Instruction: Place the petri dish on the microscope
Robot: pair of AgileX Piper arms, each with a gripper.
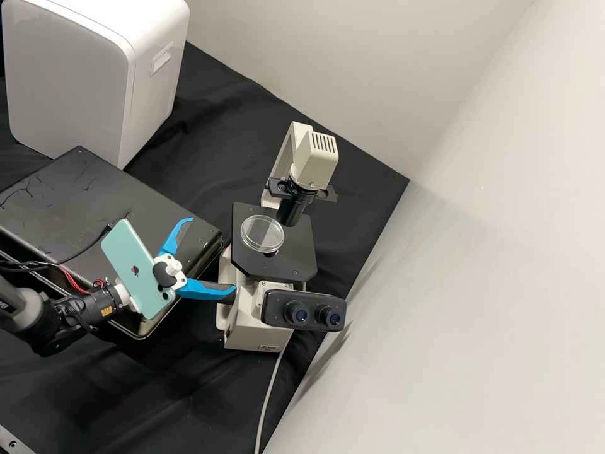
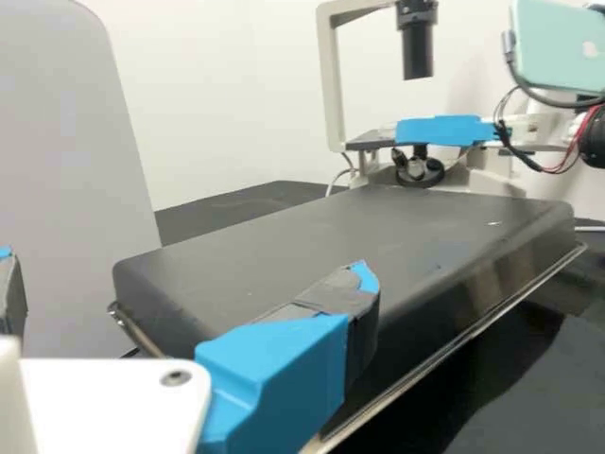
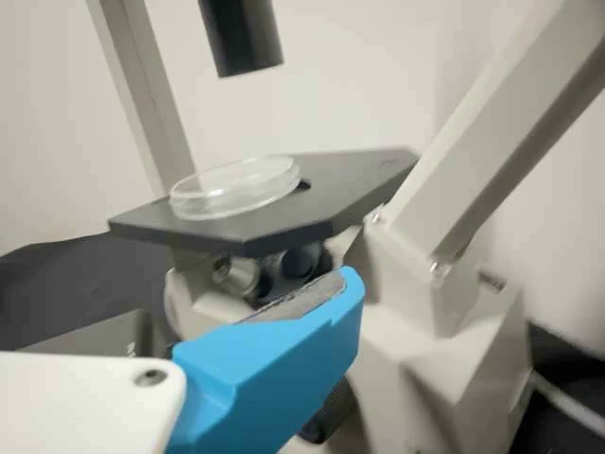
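Two end effectors [image 1: 211,255], one petri dish [image 1: 262,233]

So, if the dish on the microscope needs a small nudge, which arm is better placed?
Right. The right gripper is open beside the microscope, close to the dish on its stage. The left gripper is farther off, across the black case.

Light: bright, even, diffuse, from overhead. Shadow: soft grey patch on the white wall [image 1: 491,252], across the microscope [image 1: 252,315] from the right gripper [image 1: 211,255]. Glare: dull sheen on the black case [image 1: 69,202] beside its spread jaws.
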